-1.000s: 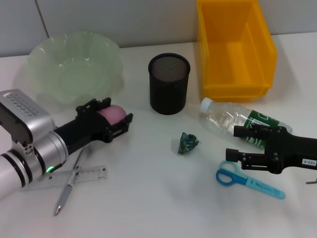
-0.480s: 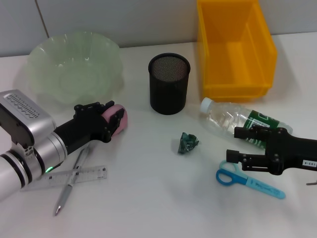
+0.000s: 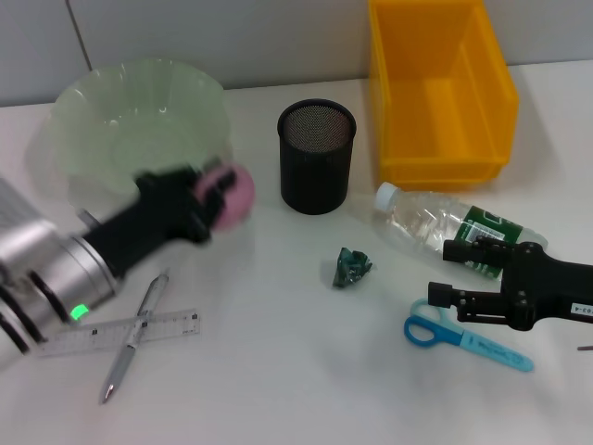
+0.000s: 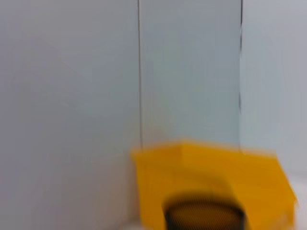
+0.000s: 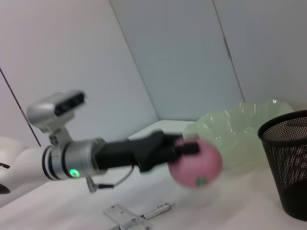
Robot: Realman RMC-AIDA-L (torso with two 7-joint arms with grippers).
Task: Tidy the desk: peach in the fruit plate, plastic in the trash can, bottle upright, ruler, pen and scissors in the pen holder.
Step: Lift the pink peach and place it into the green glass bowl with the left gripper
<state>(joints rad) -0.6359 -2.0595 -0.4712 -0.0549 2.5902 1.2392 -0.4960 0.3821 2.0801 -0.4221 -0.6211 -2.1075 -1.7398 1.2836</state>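
I'm gripping the peach (image 3: 232, 190) in my left gripper (image 3: 215, 197) (round, probably slippery, so across its middle).

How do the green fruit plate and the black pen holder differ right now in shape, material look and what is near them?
The fruit plate is wide, shallow, translucent green with a scalloped rim; the pen holder is a narrow, tall cylinder of black mesh. The left gripper, shut on the peach, is at the fruit plate's near edge; no gripper is near the pen holder. In the head view, both look empty and stand upright on the table.
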